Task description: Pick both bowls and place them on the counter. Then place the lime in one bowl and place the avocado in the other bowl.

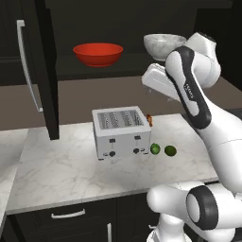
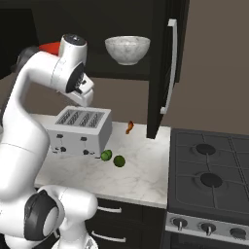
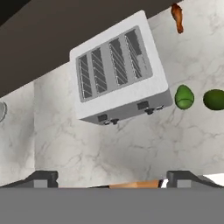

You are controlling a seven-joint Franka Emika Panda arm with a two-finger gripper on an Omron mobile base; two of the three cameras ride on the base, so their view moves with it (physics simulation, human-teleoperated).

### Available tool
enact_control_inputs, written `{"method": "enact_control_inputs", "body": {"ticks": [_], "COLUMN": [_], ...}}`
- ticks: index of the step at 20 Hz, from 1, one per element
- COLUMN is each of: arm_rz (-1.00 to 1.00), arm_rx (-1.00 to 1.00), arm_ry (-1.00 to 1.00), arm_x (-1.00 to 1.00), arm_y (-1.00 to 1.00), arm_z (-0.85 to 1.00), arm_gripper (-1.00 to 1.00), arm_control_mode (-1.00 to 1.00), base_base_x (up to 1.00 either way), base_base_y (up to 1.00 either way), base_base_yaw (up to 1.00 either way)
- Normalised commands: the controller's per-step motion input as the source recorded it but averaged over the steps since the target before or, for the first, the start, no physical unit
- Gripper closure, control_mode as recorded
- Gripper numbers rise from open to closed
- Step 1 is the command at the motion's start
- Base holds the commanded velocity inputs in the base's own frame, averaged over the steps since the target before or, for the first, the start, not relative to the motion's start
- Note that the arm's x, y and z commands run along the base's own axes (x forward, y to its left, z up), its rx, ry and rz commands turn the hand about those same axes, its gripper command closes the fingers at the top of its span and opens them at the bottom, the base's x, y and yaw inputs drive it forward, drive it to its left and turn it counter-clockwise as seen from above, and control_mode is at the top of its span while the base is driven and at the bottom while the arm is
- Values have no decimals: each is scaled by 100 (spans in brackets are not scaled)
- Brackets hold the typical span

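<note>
I see my gripper (image 3: 112, 177) with fingers spread wide, empty, pointing down at the counter (image 1: 61, 170), while both bowls sit above on the dark shelf, the white bowl (image 1: 164, 45) nearer than the red bowl (image 1: 98, 54).

No legible text or labels except "FRANKA" on the arm.

Silver toaster (image 1: 120, 132), stove (image 2: 209, 180), brown scrap (image 2: 129, 127)

Glossy white arm (image 1: 222, 137), dark joints
</note>
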Motion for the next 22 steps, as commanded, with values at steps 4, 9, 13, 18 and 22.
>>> {"method": "enact_control_inputs", "body": {"ticks": [4, 9, 13, 18, 22], "arm_rz": [-16, -26, -29, -27, -17], "arm_rx": [20, 13, 8, 6, 8], "arm_ry": [0, 0, -1, 0, 0], "arm_x": [-14, -8, -6, -1, 6], "arm_y": [21, 25, 25, 24, 18], "arm_z": [25, 15, 13, 18, 24], "arm_gripper": [-100, -100, -100, -100, -100], "arm_control_mode": [-100, -100, -100, -100, -100], "base_base_x": [0, 0, 0, 0, 0], "base_base_y": [0, 0, 0, 0, 0], "base_base_yaw": [0, 0, 0, 0, 0]}}
